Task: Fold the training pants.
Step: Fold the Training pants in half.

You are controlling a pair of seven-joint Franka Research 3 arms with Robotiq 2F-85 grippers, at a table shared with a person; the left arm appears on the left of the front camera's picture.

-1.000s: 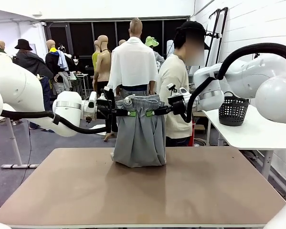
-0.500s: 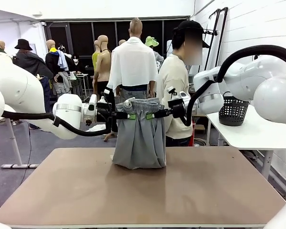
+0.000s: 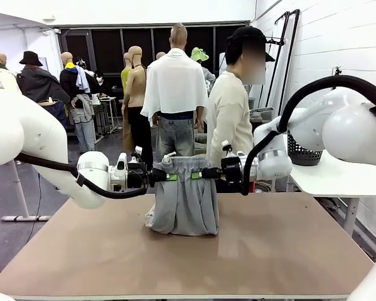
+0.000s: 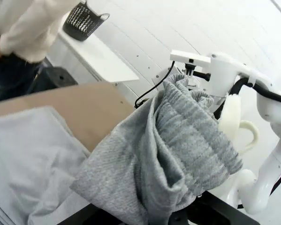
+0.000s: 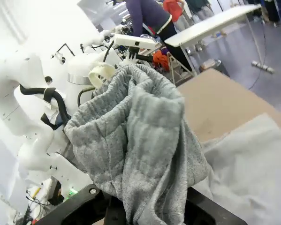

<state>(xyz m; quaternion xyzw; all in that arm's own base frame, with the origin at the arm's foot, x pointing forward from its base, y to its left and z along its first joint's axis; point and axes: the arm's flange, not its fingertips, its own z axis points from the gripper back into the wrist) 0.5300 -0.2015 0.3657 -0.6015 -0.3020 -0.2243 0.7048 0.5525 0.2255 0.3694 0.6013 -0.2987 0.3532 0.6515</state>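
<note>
Training pants (image 3: 184, 204) hang by the waistband over the table (image 3: 288, 251), lower end bunched on it | left gripper (image 3: 164, 177) and right gripper (image 3: 203, 175) each clamped on a waistband end (equally near) | long axis vertical, below the fingers

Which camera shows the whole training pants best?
The front view: the training pants hang by the waistband, lower part bunched on the table. Both wrist views show bunched waistband close up, with cloth on the table.

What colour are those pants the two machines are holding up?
Plain light grey, no pattern. The training pants show it best in the front view.
</note>
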